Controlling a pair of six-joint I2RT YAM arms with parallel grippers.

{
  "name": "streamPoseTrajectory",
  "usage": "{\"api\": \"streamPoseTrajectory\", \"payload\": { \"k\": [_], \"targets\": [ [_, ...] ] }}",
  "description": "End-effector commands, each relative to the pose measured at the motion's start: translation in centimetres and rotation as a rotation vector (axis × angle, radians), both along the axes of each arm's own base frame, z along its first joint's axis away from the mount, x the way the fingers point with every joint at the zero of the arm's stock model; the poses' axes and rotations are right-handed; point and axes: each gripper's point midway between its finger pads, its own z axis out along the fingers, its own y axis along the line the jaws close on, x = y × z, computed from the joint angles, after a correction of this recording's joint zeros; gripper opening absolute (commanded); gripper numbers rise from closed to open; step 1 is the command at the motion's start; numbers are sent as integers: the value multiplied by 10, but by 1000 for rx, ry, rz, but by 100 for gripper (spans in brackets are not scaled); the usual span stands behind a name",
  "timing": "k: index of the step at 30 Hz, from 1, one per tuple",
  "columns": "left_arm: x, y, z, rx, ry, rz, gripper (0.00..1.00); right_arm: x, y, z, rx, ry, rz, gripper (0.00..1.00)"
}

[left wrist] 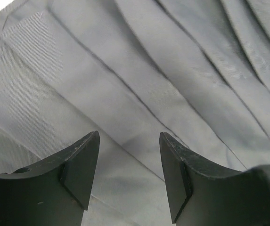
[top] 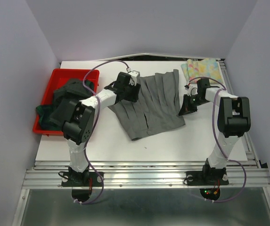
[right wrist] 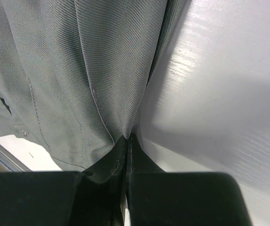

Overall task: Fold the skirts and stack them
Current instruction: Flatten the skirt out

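Top external view: grey pleated skirt (top: pixel 150 106) lies flat on bench (top: pixel 172 146); right claw (top: pixel 186 108) pinches its right edge, prob. to fold it over; left claw (top: pixel 127 92) hovers released over opposite side.

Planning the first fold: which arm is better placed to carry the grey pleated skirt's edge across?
Right, probably. The right gripper is shut on the right edge of the grey pleated skirt, while the left gripper hangs open above the pleats, gripping nothing.
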Motion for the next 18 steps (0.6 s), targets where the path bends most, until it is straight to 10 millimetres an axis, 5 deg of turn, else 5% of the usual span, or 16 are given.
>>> {"api": "streamPoseTrajectory", "payload": {
  "k": [1,11,18],
  "targets": [
    [18,6,8,-16,-2,148,63,13,0,13,11,-67,9,1],
    [16,1,-17,-77,65,198,52,9,0,9,8,-42,29,1],
    [40,1,-1,-133,7,217,27,10,-1,8,2,-40,35,26]
  ]
}}
